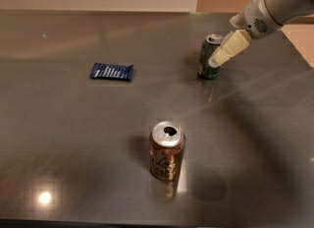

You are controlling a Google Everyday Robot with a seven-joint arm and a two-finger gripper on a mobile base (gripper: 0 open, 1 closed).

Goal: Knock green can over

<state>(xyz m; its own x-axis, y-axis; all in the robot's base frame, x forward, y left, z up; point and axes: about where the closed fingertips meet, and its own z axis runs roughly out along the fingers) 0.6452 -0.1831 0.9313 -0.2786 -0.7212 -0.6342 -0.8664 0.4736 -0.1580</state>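
1. Gripper [216, 61]: I read it at 1 o'clock from the table [59, 173] centre, reaching in from the 2 o'clock edge. Its pale tip lies against the right upper side of the green can [205, 64]. I cannot tell whether the tool is wide or narrow from this view.
2. Green can: it stands on its base at the far right of the table, silver top up.
3. Brown can [166, 154]: upright, opened, at 6 o'clock from the table centre, well apart from the green can.
4. Blue wrapper [112, 71]: lying flat at 10 o'clock.
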